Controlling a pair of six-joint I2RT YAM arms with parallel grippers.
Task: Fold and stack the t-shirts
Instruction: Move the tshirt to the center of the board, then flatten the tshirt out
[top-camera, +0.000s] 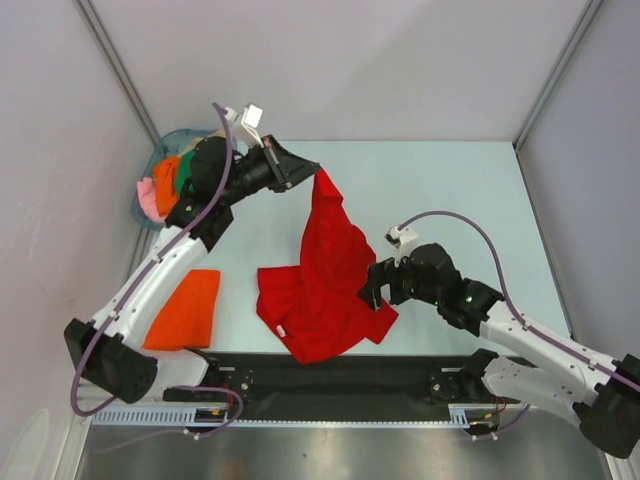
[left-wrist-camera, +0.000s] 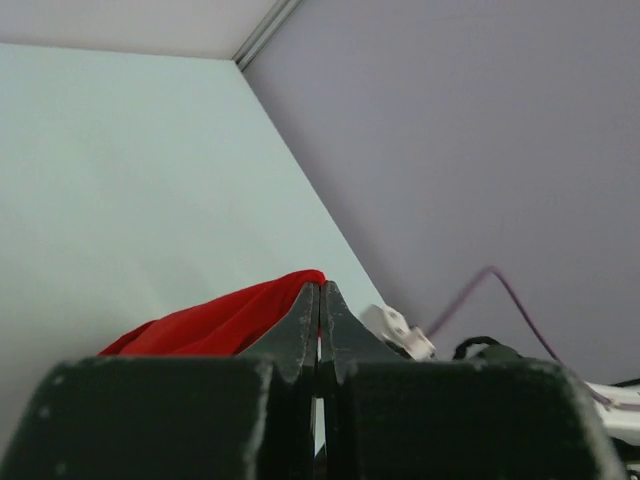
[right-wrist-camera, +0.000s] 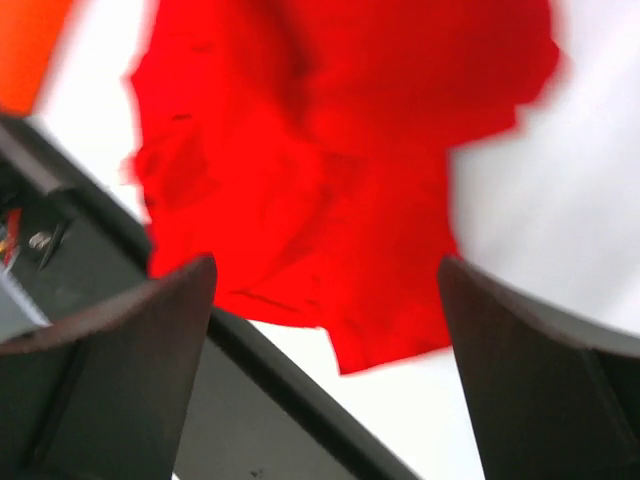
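While the left gripper (top-camera: 312, 171) pinches the red shirt (top-camera: 325, 275) aloft to unfurl it, the right gripper (top-camera: 369, 292) hovers spread alongside.

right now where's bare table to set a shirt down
Widest bare patch: the table far right, between the red t-shirt and the right wall. Narrow strip between that shirt and the folded orange t-shirt. Crowded by the basket, far left.

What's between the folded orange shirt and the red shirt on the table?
Nothing: just a bare strip of table, seen in the top view between the folded orange shirt and the red shirt.
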